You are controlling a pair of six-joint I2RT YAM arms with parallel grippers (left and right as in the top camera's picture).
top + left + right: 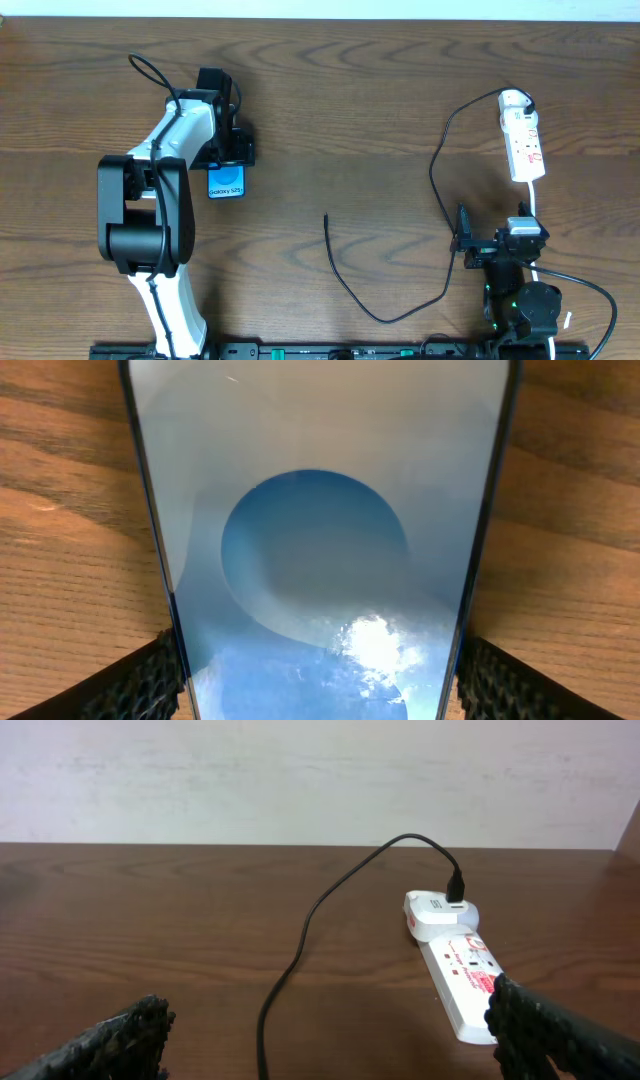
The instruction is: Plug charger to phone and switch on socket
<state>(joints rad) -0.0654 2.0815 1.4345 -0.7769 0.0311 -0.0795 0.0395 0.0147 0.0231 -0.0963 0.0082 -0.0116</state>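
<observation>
(a) The left arm (160,215), in white and black links, rises from the near edge of the table, folds at the elbow and reaches toward the far side, with its wrist angled slightly right. (b) The left gripper (229,158) points downward. Its textured black fingers (145,685) stand one at each long edge of the phone (320,540); whether the pads press on it cannot be told. (c) The right arm (520,300), all black, sits folded low and compact near the near edge. (d) The right gripper (325,1005) is held well above the table and roughly level, facing the far side, its jaws spread wide apart.
</observation>
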